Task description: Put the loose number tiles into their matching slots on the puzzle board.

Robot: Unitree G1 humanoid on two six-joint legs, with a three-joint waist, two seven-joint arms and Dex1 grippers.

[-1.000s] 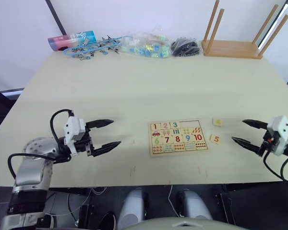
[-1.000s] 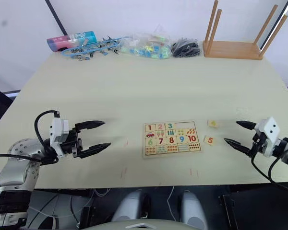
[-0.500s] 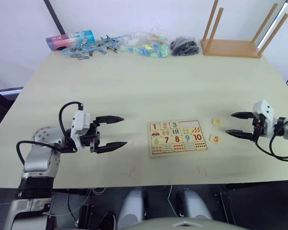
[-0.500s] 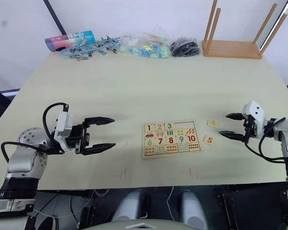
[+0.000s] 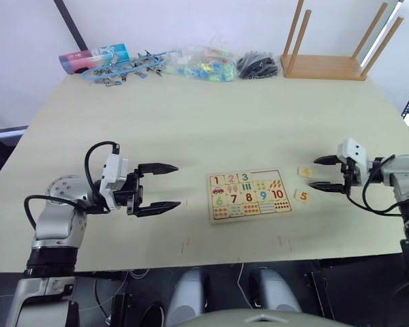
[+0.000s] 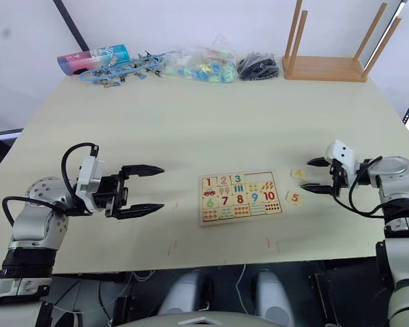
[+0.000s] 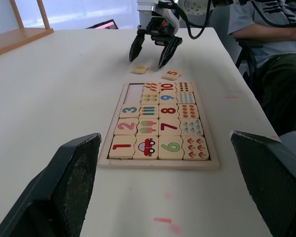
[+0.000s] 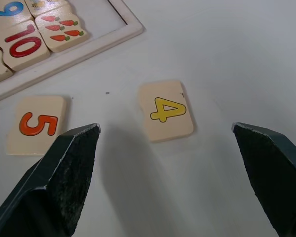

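Two number tiles are lying loose on the table (image 5: 191, 116) just off the right end of the puzzle board (image 5: 250, 195): the yellow 4 tile (image 8: 166, 110) and the orange 5 tile (image 8: 37, 124). Tiles 1, 2 and 3 are sitting in the board's upper row, leaving the last slots in that row (image 7: 135, 90) bare. The right gripper (image 5: 322, 173) is hanging just beside the loose pair, its two black fingers spread wide and holding nothing, with the 4 tile lying between the fingertips in the right wrist view. The left gripper (image 5: 165, 185) is waiting well to the board's left, equally wide open and empty.

Picking up the 4 looks like the step in hand. Doing it well probably means lowering straight down with a finger on each side of the thin tile, closing on opposite edges, and keeping clear of the 5 nearby so it is not nudged away.
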